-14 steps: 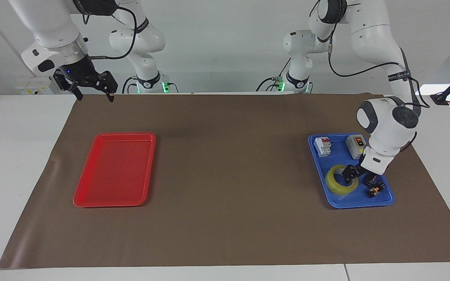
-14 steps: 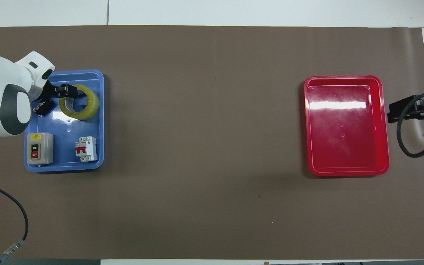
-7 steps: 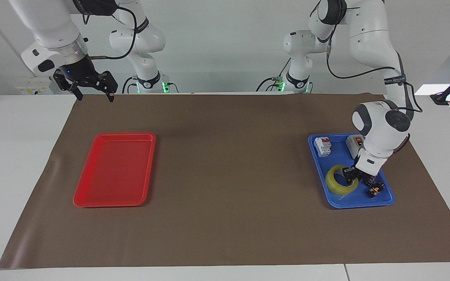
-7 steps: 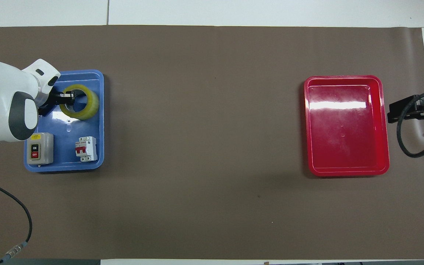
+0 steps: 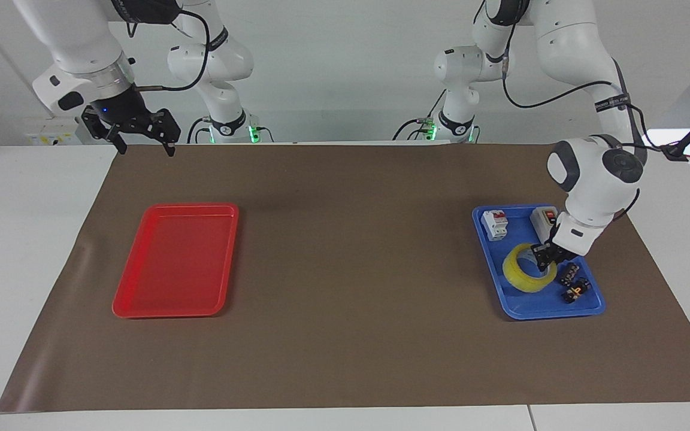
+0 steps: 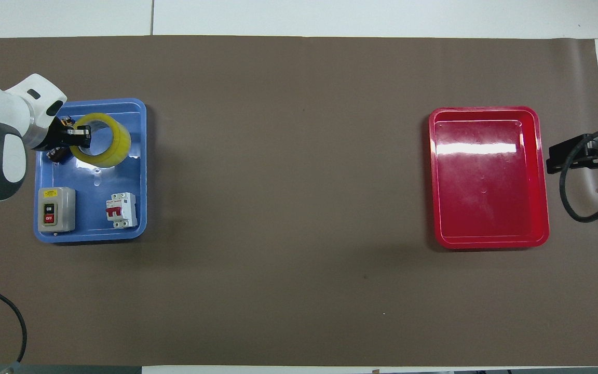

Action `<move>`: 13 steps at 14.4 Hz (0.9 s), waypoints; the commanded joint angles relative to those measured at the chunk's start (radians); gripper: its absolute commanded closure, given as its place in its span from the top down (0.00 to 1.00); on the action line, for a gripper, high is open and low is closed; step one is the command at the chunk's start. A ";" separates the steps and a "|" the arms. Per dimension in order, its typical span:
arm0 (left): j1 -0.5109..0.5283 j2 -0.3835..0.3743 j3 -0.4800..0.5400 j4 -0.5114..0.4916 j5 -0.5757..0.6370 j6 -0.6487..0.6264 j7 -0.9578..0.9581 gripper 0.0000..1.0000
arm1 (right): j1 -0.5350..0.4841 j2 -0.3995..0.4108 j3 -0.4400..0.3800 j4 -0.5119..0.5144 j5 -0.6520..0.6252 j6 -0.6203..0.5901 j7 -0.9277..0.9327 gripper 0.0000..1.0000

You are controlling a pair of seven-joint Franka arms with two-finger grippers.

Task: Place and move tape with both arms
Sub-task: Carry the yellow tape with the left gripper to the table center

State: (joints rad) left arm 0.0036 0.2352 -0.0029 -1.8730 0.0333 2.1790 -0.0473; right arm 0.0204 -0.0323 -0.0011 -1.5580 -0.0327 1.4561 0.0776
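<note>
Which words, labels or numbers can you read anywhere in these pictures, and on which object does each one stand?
"ON": black button on the grey rectangular switch box in the blue plastic tray.
"OFF": red button below it, same box.
Yellow label atop that box: too small to read.
White and red circuit breaker: markings too small to read.
Black band on the left arm's cable: white print, unreadable.

Two trays are set on the worktop point(image 5: 345, 359), well apart. In the tray point(image 5: 551, 310) at the left arm's end, two switches point(image 5: 494, 224) point(image 5: 545, 222) lie nearer the robots than the tape point(image 5: 524, 276).
</note>
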 commanded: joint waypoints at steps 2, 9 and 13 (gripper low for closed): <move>-0.138 -0.059 0.006 0.009 0.022 -0.094 -0.214 0.00 | -0.003 0.003 0.006 0.010 0.007 -0.006 0.013 1.00; -0.494 -0.039 0.001 -0.035 0.100 -0.027 -0.794 0.00 | -0.003 0.003 0.006 0.010 0.007 -0.008 0.013 1.00; -0.617 0.018 0.004 -0.025 0.108 0.024 -0.946 0.00 | -0.005 0.003 0.006 0.010 0.007 -0.008 0.013 1.00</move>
State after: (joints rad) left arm -0.5701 0.2278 -0.0178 -1.9005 0.1027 2.1652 -0.9224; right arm 0.0203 -0.0323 -0.0012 -1.5580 -0.0327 1.4561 0.0776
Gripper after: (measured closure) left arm 0.775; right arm 0.000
